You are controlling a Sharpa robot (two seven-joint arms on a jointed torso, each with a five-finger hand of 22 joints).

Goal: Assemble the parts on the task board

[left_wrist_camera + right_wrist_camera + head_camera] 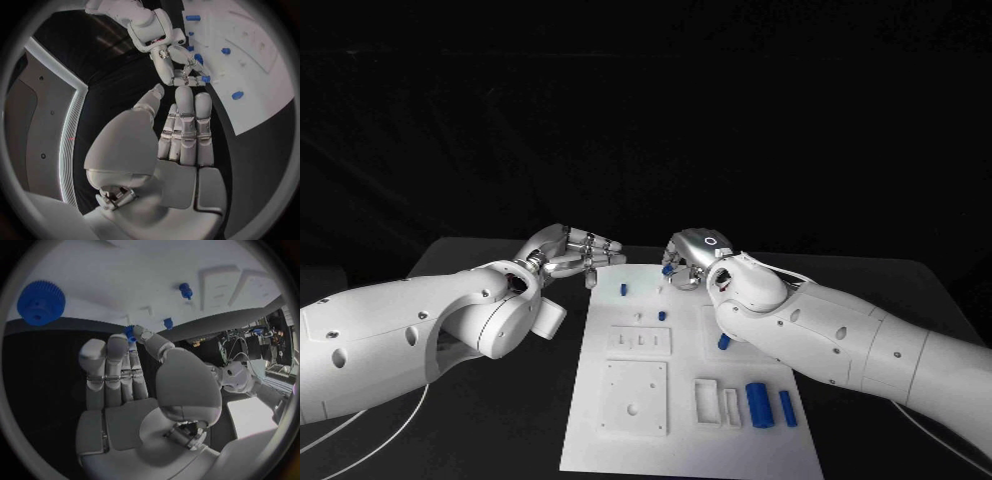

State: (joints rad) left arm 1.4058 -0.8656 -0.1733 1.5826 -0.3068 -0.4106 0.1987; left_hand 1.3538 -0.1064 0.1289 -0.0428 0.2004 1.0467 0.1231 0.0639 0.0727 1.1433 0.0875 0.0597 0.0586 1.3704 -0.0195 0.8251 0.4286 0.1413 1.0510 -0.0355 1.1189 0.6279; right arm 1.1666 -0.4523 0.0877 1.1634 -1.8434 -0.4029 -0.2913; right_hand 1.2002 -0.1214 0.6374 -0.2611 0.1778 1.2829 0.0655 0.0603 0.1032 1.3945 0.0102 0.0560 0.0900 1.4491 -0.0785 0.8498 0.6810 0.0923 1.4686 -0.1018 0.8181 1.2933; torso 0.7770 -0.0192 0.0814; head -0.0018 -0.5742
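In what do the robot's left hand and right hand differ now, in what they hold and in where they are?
The left silver hand holds nothing, its fingers straight; the right silver hand pinches a small blue part at its fingertips. The left hand hovers over the black table beside the white task board; the right hand is over the board itself. Both are near the board's far end.

Robotics lab, by the look: black-draped table (488, 400) and black backdrop (646, 120), white task board (689, 440) laid out, cluttered equipment rack with cables (247, 335) off to one side.
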